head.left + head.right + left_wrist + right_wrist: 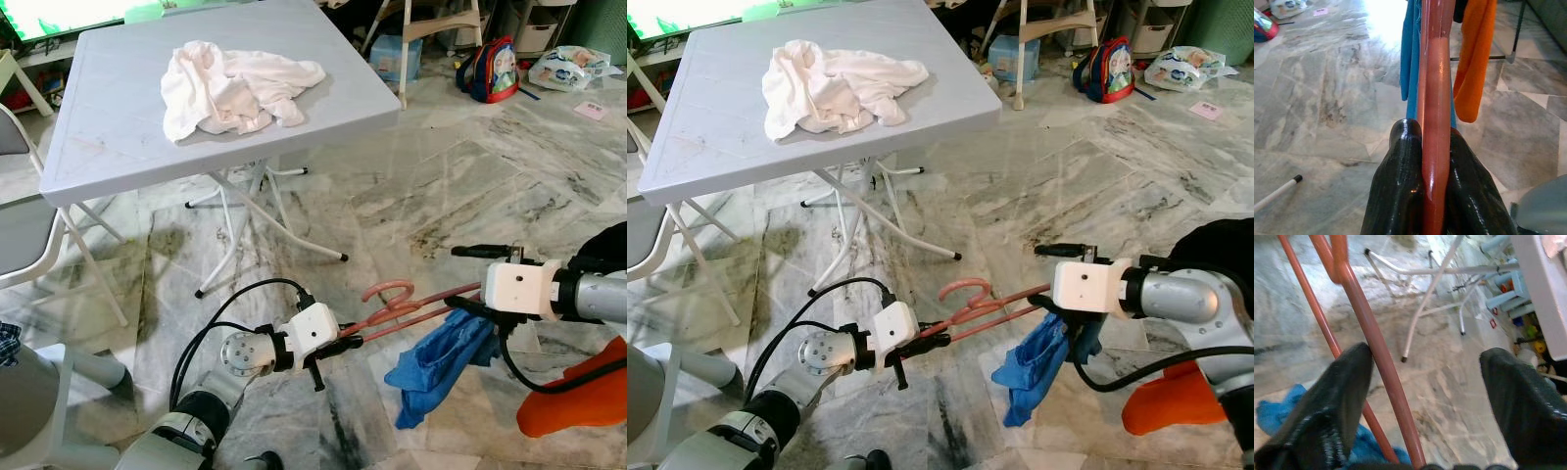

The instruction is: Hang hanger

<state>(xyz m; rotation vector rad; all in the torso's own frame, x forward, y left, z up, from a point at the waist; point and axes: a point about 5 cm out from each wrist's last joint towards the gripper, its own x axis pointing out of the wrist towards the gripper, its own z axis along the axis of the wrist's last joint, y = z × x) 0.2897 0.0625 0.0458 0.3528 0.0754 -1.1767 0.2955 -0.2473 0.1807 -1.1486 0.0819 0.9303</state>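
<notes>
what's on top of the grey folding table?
A crumpled white cloth lies on the grey folding table; the rest of the visible top is bare. Whatever sits beneath the cloth's folds is covered, and the table's far edge is cut off.

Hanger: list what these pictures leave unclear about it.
- Hanger: its far end is hidden behind the right claw and blue cloth in the eye views.
- Where it should hang: the rail holding the orange cloth is cut off by the left wrist view's top edge.
</notes>
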